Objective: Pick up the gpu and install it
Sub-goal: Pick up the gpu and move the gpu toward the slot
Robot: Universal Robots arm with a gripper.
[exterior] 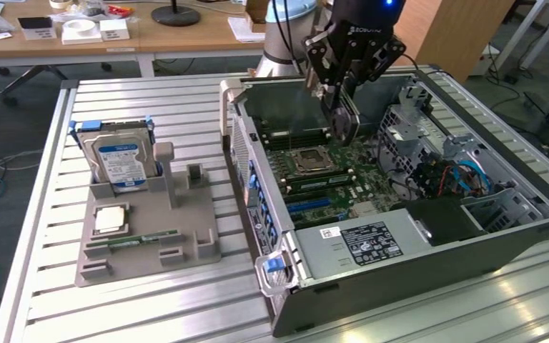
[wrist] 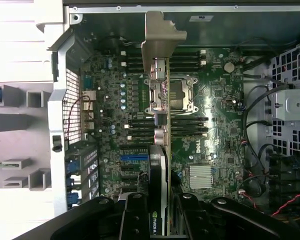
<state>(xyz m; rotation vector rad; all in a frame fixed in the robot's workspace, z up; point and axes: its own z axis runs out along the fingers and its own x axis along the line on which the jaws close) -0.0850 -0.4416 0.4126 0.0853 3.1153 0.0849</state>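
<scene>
Quick update from the remote desk. The gripper (exterior: 339, 91) is pinching the gpu (exterior: 342, 120) by one end, jaws clamped on both flat faces. The card hangs on edge below it, inside the open top of the case (exterior: 427, 264). It's up in the air over the motherboard (exterior: 342, 189), roughly above the CPU socket (exterior: 311, 161) and the memory slots next to it, and it's not seated in anything yet.

From the wrist view I'm looking straight down the card's thin edge. The gpu (wrist: 161, 150) runs away from the gripper (wrist: 160, 220), with black fingers (wrist: 135, 215) on either side of it. The silver bracket (wrist: 162, 37) sits at the end farthest from the grip. The blue slot (wrist: 135, 157) is off to one side of the card with nothing in it.

The case lies on its side and takes up the half of the bench (exterior: 160, 307) on the exterior view's right, with its front corner close to the near edge. The grey holder (exterior: 146, 257) is over by the bench edge on the exterior view's left, well apart from the gripper. The hard drive (exterior: 122, 161) stands upright in the holder's back end. The green memory stick (exterior: 146, 238) stands on its long edge near its front.
</scene>
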